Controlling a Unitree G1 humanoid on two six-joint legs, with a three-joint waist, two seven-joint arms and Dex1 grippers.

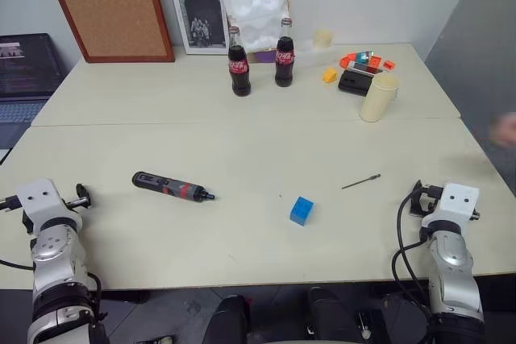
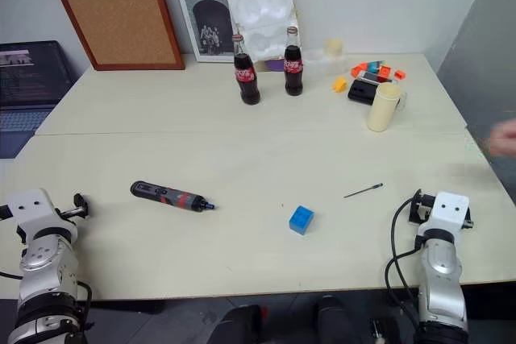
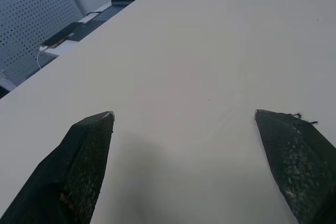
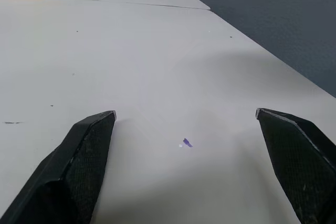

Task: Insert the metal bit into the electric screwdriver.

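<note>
Electric screwdriver (image 1: 172, 187): we see it lying flat on the pale counter (image 1: 242, 134), left of centre in the head view; its tapered tip points right, toward a small blue block (image 1: 301, 210); nothing touches it.
Metal bit (image 1: 360, 181): we find it lying alone, right of centre, tilted slightly up toward the right; well apart from the screwdriver, with the blue block between the two and a little lower in the frame.
Left hand (image 3: 184, 121): we see its black fingers (image 3: 84, 161) spread wide over bare counter, holding nothing; the arm sits at the lower left of the head view, well short of the screwdriver.
Right hand (image 4: 186, 119): fingers (image 4: 86, 156) likewise wide and empty above the counter, a small purple speck (image 4: 187, 142) between them; the arm sits at the lower right of the head view, below and right of the bit.
Far counter: we note two cola bottles (image 1: 260, 60) upright at upper centre; a cream cup (image 1: 377, 97) and small orange pieces (image 1: 367, 61) at upper right; a cork board (image 1: 109, 6) and a poster (image 1: 196, 10) leaning on the wall; a laptop (image 1: 22, 78) at the left edge.
Right edge: a blurred part of a person's hand (image 1: 505, 128).
</note>
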